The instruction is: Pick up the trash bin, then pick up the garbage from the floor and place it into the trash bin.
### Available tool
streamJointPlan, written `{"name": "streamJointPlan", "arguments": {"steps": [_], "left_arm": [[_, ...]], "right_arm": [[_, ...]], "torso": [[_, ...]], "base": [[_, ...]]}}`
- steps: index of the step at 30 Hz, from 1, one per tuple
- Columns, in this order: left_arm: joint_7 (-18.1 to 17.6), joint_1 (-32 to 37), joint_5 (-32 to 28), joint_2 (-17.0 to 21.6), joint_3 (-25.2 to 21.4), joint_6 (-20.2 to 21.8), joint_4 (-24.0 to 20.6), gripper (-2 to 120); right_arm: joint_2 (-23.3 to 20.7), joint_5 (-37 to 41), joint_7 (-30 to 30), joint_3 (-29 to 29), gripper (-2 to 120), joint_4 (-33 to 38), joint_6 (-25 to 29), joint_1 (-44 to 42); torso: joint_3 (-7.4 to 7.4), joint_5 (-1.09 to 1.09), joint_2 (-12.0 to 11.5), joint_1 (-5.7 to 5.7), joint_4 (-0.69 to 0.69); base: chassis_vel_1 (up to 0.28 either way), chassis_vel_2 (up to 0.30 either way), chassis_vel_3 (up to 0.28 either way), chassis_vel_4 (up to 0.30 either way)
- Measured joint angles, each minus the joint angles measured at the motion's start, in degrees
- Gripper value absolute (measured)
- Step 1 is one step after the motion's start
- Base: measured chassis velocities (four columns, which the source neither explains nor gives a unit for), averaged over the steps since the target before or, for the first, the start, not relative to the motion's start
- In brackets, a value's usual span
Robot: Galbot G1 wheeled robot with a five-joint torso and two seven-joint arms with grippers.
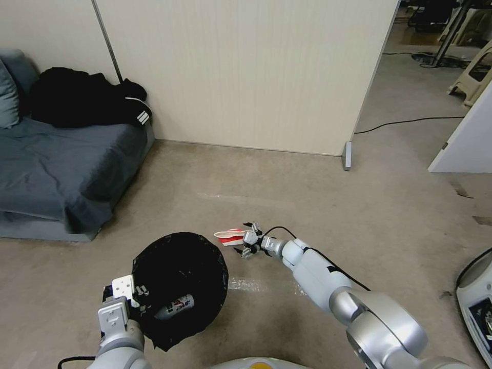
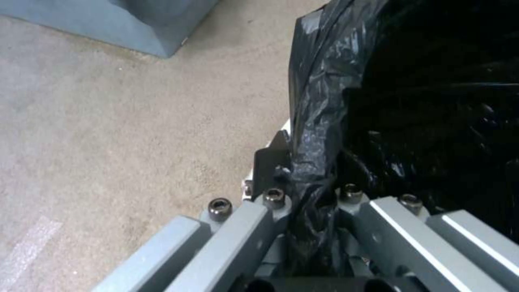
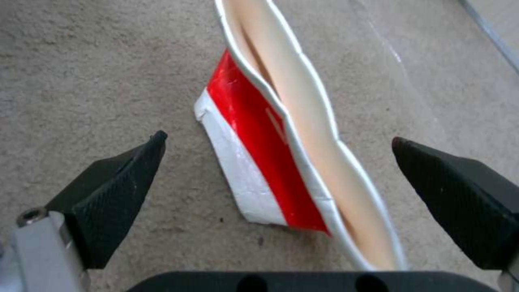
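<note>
Two pincers are at work. The left pincer (image 1: pixel 125 294) is clamped on the rim of the trash bin (image 1: pixel 179 287), its fingers (image 2: pixel 270 170) pinching a fold of the glossy black liner, so the bin hangs from it, low beside the robot. The first step looks done, and the floor pickup is the one in hand. The right pincer (image 3: pixel 278 162) is spread wide and low over the floor, its two black tips either side of the red-and-white paper carton (image 3: pixel 270 162), apart from both its flanks; the flattened carton lies on the floor between them, open mouth running away from the palm. Next, I judge, the tips must drop a little and close across the crushed walls before a lift toward the bin just beside. A bottle (image 1: pixel 175 306) inside the bin, just beyond the left pincer, carries a label too small to read; the carton shows no legible writing.
</note>
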Motion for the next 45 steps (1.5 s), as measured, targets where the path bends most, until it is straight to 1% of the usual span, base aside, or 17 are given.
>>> {"name": "streamJointPlan", "arguments": {"steps": [6, 11, 13, 14, 16, 18, 19, 23, 24, 27, 28, 31, 32, 35, 36, 39, 45], "left_arm": [[0.0, -0.4, 0.3, -0.2, 0.5, -0.1, 0.7, 0], [0.1, -0.5, 0.4, -0.2, 0.5, -0.1, 1.0, 0], [0.1, -0.4, 0.5, -0.2, 0.6, -0.1, 1.1, 0], [0.1, -0.5, 0.6, -0.3, 0.6, -0.1, 1.2, 0], [0.1, -0.5, 0.7, -0.3, 0.7, -0.1, 1.3, 0], [0.1, -0.5, 0.8, -0.4, 0.8, -0.1, 1.4, 0], [0.1, -0.5, 0.8, -0.4, 0.8, -0.1, 1.4, 0], [0.1, -0.5, 0.8, -0.4, 0.9, -0.2, 1.5, 0], [0.1, -0.5, 0.8, -0.4, 0.9, -0.2, 1.5, 0], [0.1, -0.4, 0.9, -0.4, 0.9, -0.4, 1.7, 0], [0.1, -0.4, 0.9, -0.4, 0.9, -0.4, 1.7, 0], [0.1, -0.3, 1.0, -0.3, 0.9, -0.4, 1.9, 0], [0.1, -0.3, 1.0, -0.3, 0.9, -0.4, 1.9, 0], [0.1, -0.3, 1.1, -0.2, 0.9, -0.4, 2.1, 0], [0.1, -0.3, 1.1, -0.2, 0.9, -0.4, 2.1, 0], [0.1, -0.4, 1.3, -0.2, 1.0, -0.4, 2.3, 0], [0.1, -0.7, 1.5, -0.2, 1.2, -0.4, 2.5, 0]], "right_arm": [[0.4, 0.1, 0.6, 0.0, 100, -0.6, -2.0, 0.2], [0.2, 0.2, 1.2, 0.1, 94, -1.4, -2.7, 0.2], [0.1, 0.2, 1.4, 0.1, 89, -1.5, -2.9, 0.2], [0.0, 0.3, 1.7, 0.2, 84, -1.5, -3.0, 0.3], [-0.1, 0.3, 1.8, 0.2, 82, -1.5, -3.1, 0.3], [-0.2, 0.3, 2.0, 0.2, 72, -1.5, -3.3, 0.4], [-0.2, 0.3, 2.0, 0.2, 72, -1.5, -3.3, 0.4], [-0.5, 0.5, 2.4, 0.2, 52, -1.6, -3.5, 0.6], [-0.5, 0.5, 2.4, 0.2, 52, -1.6, -3.5, 0.6], [-0.5, 0.3, 3.2, 0.2, 37, -1.2, -3.8, 0.6], [-0.5, 0.3, 3.2, 0.2, 37, -1.2, -3.8, 0.6], [-0.2, 0.1, 3.9, 0.2, 23, -0.9, -4.1, 0.6], [-0.2, 0.1, 3.9, 0.2, 23, -0.9, -4.1, 0.6], [0.1, 0.0, 4.3, 0.3, 10, -0.6, -4.2, 0.6], [0.1, 0.0, 4.3, 0.3, 10, -0.6, -4.2, 0.6], [0.2, 0.1, 4.3, 0.3, 1, -0.5, -4.2, 0.8], [0.3, 0.2, 4.5, 0.3, 1, -0.5, -4.2, 0.8]], "torso": [[0.0, 0.0, 0.0, 0.0, 0.0], [0.0, 0.0, 0.0, 0.0, -0.01], [0.0, 0.0, 0.0, 0.0, 0.0], [0.0, 0.0, 0.0, 0.0, 0.0], [0.0, 0.0, 0.0, 0.0, 0.0], [0.0, 0.01, 0.0, 0.0, 0.0], [0.0, 0.01, 0.0, 0.0, 0.0], [0.0, 0.01, 0.0, 0.0, 0.0], [0.0, 0.01, 0.0, 0.0, 0.0], [0.0, 0.01, 0.0, 0.0, 0.0], [0.0, 0.01, 0.0, 0.0, 0.0], [0.0, 0.02, 0.0, 0.0, 0.0], [0.0, 0.02, 0.0, 0.0, 0.0], [0.0, 0.02, 0.0, 0.0, 0.0], [0.0, 0.02, 0.0, 0.0, 0.0], [0.0, 0.01, 0.0, 0.0, 0.01], [0.0, 0.01, 0.0, 0.0, 0.01]], "base": [[0.0, 0.0, 0.0, 0.0], [0.0, 0.0, 0.0, 0.0], [0.0, 0.0, 0.0, 0.0], [0.0, 0.0, 0.0, 0.0], [0.0, 0.0, 0.0, 0.0], [0.0, 0.0, 0.0, 0.0], [0.0, 0.0, 0.0, 0.0], [0.0, 0.0, 0.0, 0.0], [0.0, 0.0, 0.0, 0.0], [0.0, 0.0, 0.0, 0.0], [0.0, 0.0, 0.0, 0.0], [0.0, 0.0, 0.0, 0.0], [0.0, 0.0, 0.0, 0.0], [0.0, 0.0, 0.0, 0.0], [0.0, 0.0, 0.0, 0.0], [0.0, 0.0, 0.0, 0.0], [0.0, 0.0, 0.0, 0.0]]}}
